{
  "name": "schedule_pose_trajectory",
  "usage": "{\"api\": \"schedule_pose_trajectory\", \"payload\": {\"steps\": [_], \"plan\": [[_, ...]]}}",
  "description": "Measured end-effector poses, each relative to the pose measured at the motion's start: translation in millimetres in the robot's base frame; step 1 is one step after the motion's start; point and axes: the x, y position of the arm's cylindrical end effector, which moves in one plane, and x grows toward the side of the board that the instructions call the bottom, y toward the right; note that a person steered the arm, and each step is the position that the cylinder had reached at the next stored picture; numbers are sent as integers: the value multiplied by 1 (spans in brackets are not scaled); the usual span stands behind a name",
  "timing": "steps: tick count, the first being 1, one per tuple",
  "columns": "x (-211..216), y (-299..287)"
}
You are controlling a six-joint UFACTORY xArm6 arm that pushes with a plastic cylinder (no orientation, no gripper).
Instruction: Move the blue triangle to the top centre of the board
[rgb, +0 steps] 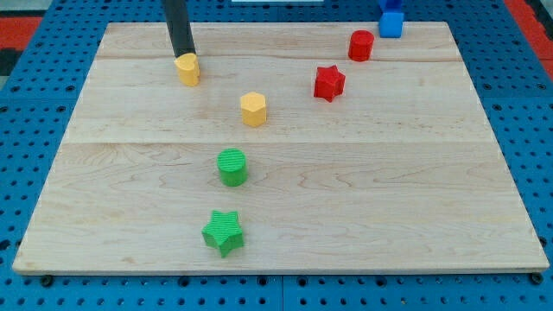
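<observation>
My tip (183, 56) rests at the view's upper left, touching the top side of a yellow block (187, 70). A blue cube (391, 25) sits at the board's top right edge. Just above it, off the board, a second blue block (390, 4) is cut off by the view's top edge, so its shape cannot be made out. Both blue blocks are far to the right of my tip.
A yellow hexagon (253, 110) sits right of and below the tip. A red star (329, 83) and a red cylinder (361, 45) are at the upper right. A green cylinder (232, 167) and a green star (224, 232) are at the lower centre-left of the wooden board (415, 190).
</observation>
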Motion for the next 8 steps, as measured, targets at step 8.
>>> {"api": "schedule_pose_trajectory", "payload": {"steps": [8], "plan": [[25,194]]}}
